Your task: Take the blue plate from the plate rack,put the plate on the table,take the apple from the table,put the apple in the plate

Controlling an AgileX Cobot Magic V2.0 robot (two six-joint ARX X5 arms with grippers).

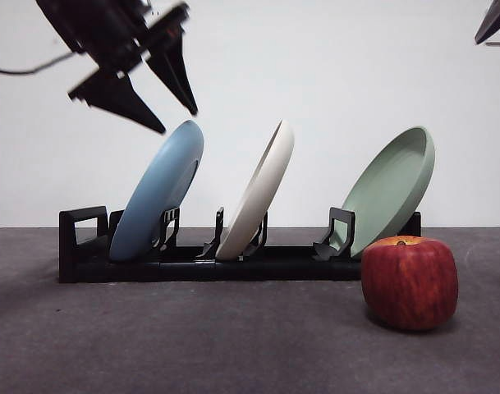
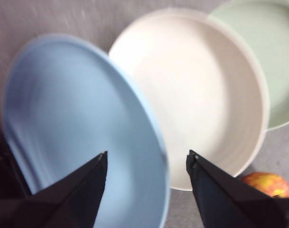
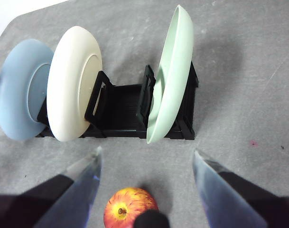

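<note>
The blue plate point(image 1: 159, 193) leans in the left slot of the black plate rack point(image 1: 192, 264). My left gripper point(image 1: 177, 121) hangs open just above the plate's top rim. In the left wrist view its jaws straddle the rim of the blue plate point(image 2: 73, 109), apart from it, with the left gripper point(image 2: 146, 153) holding nothing. The dark red apple point(image 1: 410, 281) rests on the grey table point(image 1: 151, 345) in front of the rack's right end. My right gripper point(image 3: 147, 151) is open and high above the apple point(image 3: 130, 208), and shows only as a tip point(image 1: 496, 20) in the front view.
A cream-white plate point(image 1: 258, 193) leans in the middle slot, close beside the blue one. A pale green plate point(image 1: 389, 193) leans in the right slot, behind the apple. Bare table stretches in front of the rack point(image 3: 120, 109).
</note>
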